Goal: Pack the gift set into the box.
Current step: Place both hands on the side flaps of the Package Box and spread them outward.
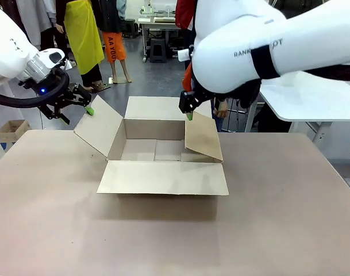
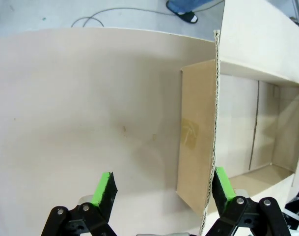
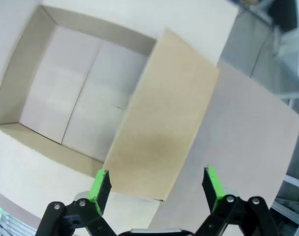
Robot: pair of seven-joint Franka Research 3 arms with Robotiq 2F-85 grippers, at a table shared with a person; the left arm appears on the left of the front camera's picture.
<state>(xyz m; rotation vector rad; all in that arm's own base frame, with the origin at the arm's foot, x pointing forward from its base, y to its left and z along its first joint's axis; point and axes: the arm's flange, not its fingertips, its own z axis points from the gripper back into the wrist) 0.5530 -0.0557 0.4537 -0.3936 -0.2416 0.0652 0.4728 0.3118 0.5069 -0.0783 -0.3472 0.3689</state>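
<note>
**Item 1: box** (image 1: 154,130). Large brown corrugated carton, standing open at the middle of the desk (image 1: 48,218), towards its far side.
- Inside: bare cardboard floor with the seams of the bottom panels showing.
- Near flap (image 1: 163,178): folded out flat towards the near edge of the desk.
- Far flap (image 1: 154,107): folded back, away from the opening.
- Left flap (image 1: 100,130): slanting up and out to the left.
- Right flap (image 1: 202,138): folded well inward, slanting over the right part of the opening.

**Item 2: left hand** (image 1: 77,113). Comes in from the left, level with the upper far corner of the left flap.
- State: fingers spread wide, holding nothing.
- In the left wrist view (image 2: 162,187), the flap's corrugated edge runs up between the two green pads, just beside the one on the box's side. Whether they touch cannot be told.

**Item 3: right hand** (image 1: 188,107). Hangs over the far top corner of the right flap, with a green pad just above the flap's edge.
- State: fingers spread wide, holding nothing.
- In the right wrist view (image 3: 155,183), the flap lies between the two pads and its end edge sits close to the fingers. Contact cannot be told.

**Item 4: small brown cardboard box** (image 1: 11,130). Beyond the desk's far left corner, well apart from the carton.
</note>
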